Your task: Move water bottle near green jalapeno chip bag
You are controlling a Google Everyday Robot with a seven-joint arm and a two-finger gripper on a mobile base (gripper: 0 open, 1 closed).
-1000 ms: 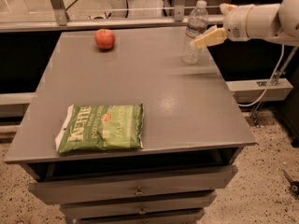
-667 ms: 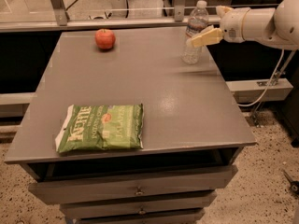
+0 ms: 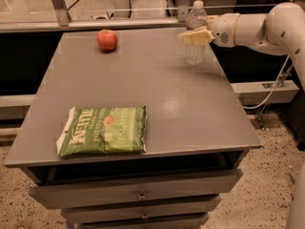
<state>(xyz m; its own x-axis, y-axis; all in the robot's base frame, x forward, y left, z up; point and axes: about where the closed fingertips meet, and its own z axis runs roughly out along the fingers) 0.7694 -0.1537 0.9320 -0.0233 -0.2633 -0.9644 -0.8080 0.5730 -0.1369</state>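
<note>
Gripper [image 3: 190, 36] at the far edge of the table [image 3: 190, 109], reaching in from the picture's right, level with the middle of the water bottle [image 3: 195, 54] and overlapping it. The bottle stands upright right at the gripper, long axis vertical, cap above the gripper and base on the tabletop below it. Whether the gripper has closed on it, I cannot tell from this angle.

Now the relation that matters: the chip bag [image 3: 102, 130] lies well apart from the gripper, diagonally across the table, down towards the near edge and over to the picture's left. It lies flat, its long side running along that near edge. So my read is a long diagonal carry, bottle kept upright.

An apple [image 3: 107, 39] sits level with the gripper, off to the picture's left along the far edge, clear of that diagonal.

The count: one bottle, one chip bag, one apple, one arm, one gripper.
</note>
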